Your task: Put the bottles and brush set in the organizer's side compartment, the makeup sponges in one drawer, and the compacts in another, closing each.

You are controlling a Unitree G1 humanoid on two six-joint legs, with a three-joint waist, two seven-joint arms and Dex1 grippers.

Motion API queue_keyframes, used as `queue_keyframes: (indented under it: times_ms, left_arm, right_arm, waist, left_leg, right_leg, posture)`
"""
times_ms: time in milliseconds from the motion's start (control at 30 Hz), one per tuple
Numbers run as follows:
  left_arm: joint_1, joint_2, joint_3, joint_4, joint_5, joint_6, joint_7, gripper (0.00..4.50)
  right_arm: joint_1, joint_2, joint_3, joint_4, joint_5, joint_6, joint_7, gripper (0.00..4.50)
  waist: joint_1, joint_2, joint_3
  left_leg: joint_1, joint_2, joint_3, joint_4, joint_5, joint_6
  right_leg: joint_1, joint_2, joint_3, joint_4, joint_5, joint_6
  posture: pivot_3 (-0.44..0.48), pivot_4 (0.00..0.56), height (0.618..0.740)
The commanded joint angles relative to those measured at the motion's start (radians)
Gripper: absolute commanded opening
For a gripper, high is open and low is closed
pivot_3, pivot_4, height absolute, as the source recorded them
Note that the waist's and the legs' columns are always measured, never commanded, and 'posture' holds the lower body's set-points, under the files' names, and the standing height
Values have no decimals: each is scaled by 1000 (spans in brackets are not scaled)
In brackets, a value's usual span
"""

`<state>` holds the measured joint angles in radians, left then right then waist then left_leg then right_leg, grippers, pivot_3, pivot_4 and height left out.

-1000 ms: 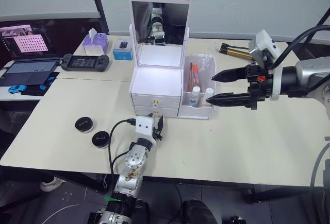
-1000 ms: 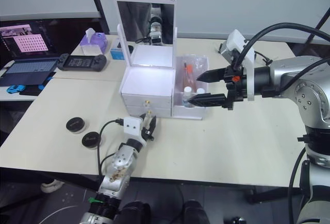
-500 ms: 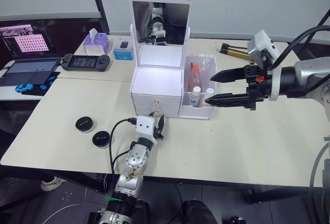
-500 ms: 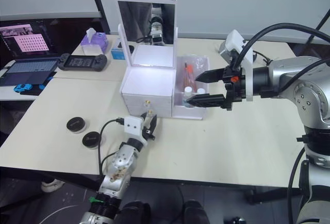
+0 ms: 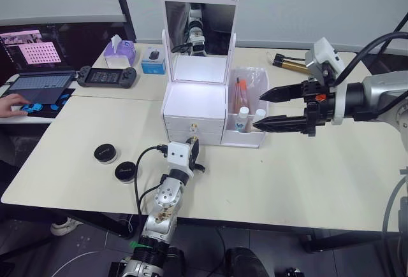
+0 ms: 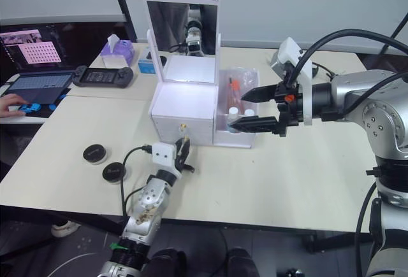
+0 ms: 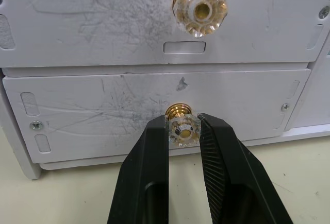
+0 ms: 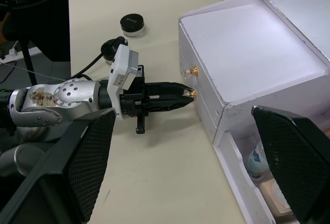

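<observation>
The white organizer stands on the pale surface with its mirror upright and both gold-knobbed drawers pushed in. The left claw is at the front of the drawer stack, its two black fingers pinching the lower drawer's knob, which sits squeezed between the tips; the upper knob is free just above. The side compartment on the organizer's right holds the brush set, whose clear pouch with orange bristles rises above the rim, and the two bottles, whose whitish caps show side by side near the front wall. The right claw hovers just beside that bin with its fingers spread wide and nothing between them. Two round black jars lie on the surface well to the left of the left arm, close to each other. Behind the organizer are a purple tissue box, a handheld game console and a gold-and-black hand pump, and a person's hand rests at a laptop at the far left
</observation>
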<state>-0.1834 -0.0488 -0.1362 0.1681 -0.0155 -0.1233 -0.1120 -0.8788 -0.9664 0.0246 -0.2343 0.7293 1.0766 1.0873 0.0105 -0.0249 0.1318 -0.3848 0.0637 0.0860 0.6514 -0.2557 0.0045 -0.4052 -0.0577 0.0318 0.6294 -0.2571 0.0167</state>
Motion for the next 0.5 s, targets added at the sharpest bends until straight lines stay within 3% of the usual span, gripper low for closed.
queue_keyframes:
  times_ms: [33,333,500]
  left_arm:
    - [47,12,-29,-109,-13,-9,-48,556]
    - [201,64,-77,-313,-49,122,-127,556]
    - [308,139,-78,-453,-133,242,-212,556]
  right_arm:
    - [-1,-3,-22,-27,6,-13,0,4500]
    - [37,8,-37,-43,14,-19,-9,4500]
    - [43,19,-34,-41,11,-31,-7,4500]
  waist:
    - [0,0,0]
    - [1,0,0]
    - [-1,1,0]
  left_leg:
    - [0,0,0,0,0,0]
    - [0,0,0,0,0,0]
    - [1,0,0,0,0,0]
  right_leg:
    - [0,0,0,0,0,0]
    - [0,-1,0,0,0,0]
    - [0,0,0,0,0,0]
  posture:
    - [0,150,732]
    - [0,150,732]
    - [0,150,732]
